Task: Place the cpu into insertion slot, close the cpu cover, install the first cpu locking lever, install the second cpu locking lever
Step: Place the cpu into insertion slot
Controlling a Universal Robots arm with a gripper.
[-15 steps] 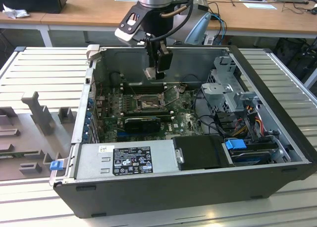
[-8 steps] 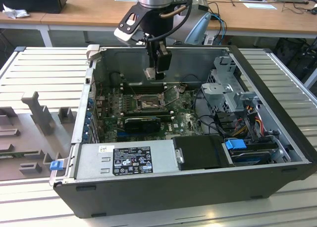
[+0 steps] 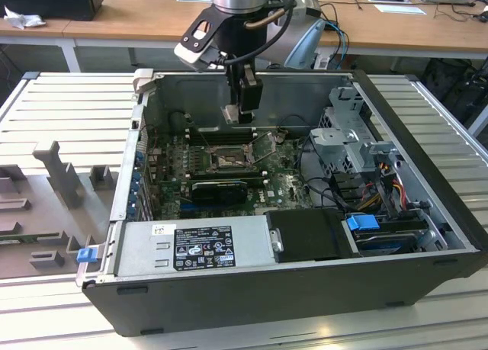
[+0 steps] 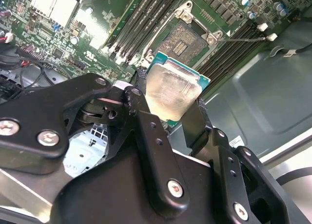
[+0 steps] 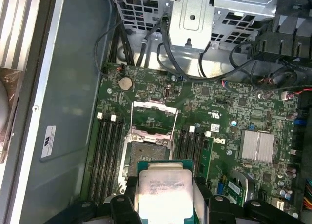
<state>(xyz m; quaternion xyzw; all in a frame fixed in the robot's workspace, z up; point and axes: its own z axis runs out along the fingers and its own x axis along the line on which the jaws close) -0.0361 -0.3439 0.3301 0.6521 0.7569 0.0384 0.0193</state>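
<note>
My gripper (image 3: 244, 112) hangs inside the open computer case, above the far edge of the green board, shut on the cpu (image 3: 232, 113). In both wrist views the cpu (image 4: 171, 90) (image 5: 163, 192) is a pale silver square on a green base, pinched at two opposite edges by the black fingers (image 4: 194, 120). The insertion slot (image 3: 226, 161) (image 5: 146, 153) (image 4: 187, 42) lies uncovered on the board below and a little ahead of the chip, its brownish contact field showing. The cpu cover (image 5: 152, 117), a silver frame with a square window, stands swung open off the slot's right edge.
Long black memory slots (image 5: 108, 146) flank the socket on both sides. A silver heat sink (image 5: 257, 146) sits on the board. A metal drive cage (image 3: 352, 136) with loose cables (image 3: 381, 182) fills the exterior view's right; a power supply (image 3: 194, 247) lies along the front wall.
</note>
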